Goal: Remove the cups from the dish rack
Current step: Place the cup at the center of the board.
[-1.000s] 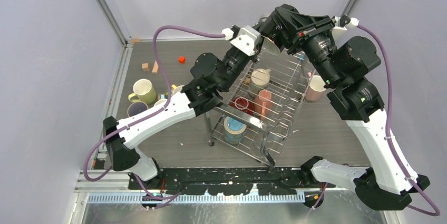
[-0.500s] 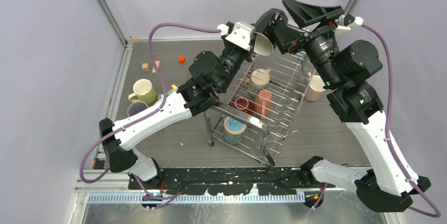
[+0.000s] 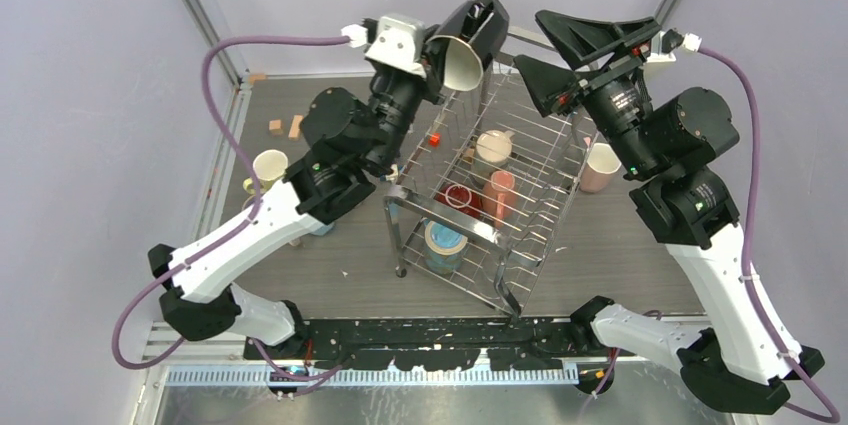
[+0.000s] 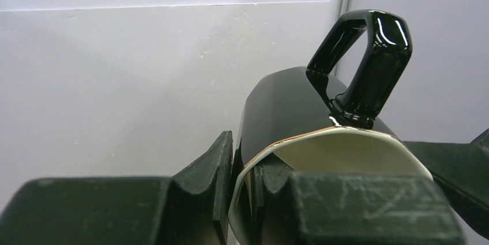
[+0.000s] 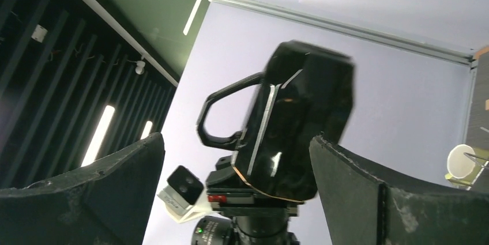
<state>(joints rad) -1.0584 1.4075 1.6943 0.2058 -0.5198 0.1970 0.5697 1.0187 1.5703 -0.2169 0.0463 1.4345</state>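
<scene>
Glossy black faceted mug [image 3: 472, 27], cream inside, rim pinched by left gripper [image 3: 437, 57] above wire rack [image 3: 520, 245] far-left corner; tipped, mouth facing near. Right gripper [image 3: 528, 37] wide, empty.

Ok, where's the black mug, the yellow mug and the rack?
black mug [image 3: 478, 23], top view, its dark side.
yellow mug [image 3: 269, 166], top view, its open top.
rack [image 3: 545, 140], top view, its far wire wall.

Top cam: high, behind the arm bases, looking down over the whole tabletop [image 3: 620, 255]. Left wrist cam: sights past the left end effector [image 4: 245, 158], point-blank on the black mug [image 4: 288, 106], wall behind. Right wrist cam: tilted up toward the ceiling, mid-range. All three share that mug.
</scene>
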